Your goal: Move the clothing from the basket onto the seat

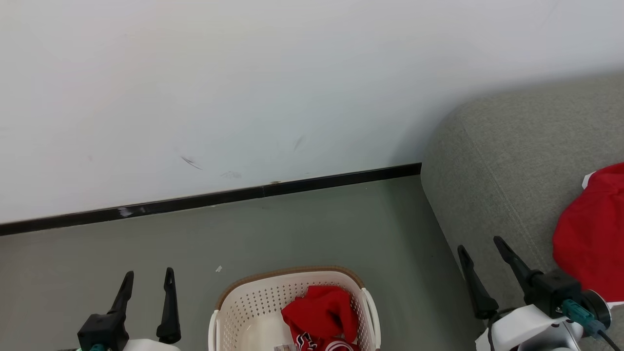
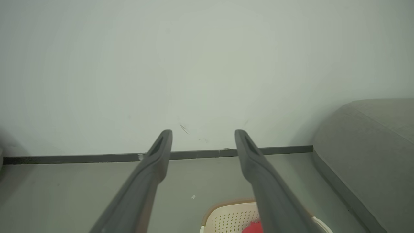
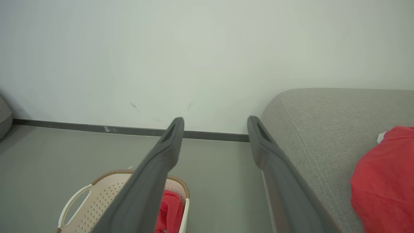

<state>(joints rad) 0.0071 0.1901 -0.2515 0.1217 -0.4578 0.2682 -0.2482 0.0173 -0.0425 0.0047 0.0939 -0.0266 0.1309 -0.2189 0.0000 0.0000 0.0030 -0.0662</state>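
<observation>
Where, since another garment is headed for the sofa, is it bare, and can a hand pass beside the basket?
Bare sofa fabric runs from its rounded edge by the wall to the red garment, which crowds the right part. Open floor lies between the basket and the sofa, and up to the baseboard. Clothing fills the basket's right side.

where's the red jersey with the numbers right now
In the head view the red jersey lies in the laundry basket on the floor at bottom centre, between the left claw and right claw, left of the grey sofa.
</observation>
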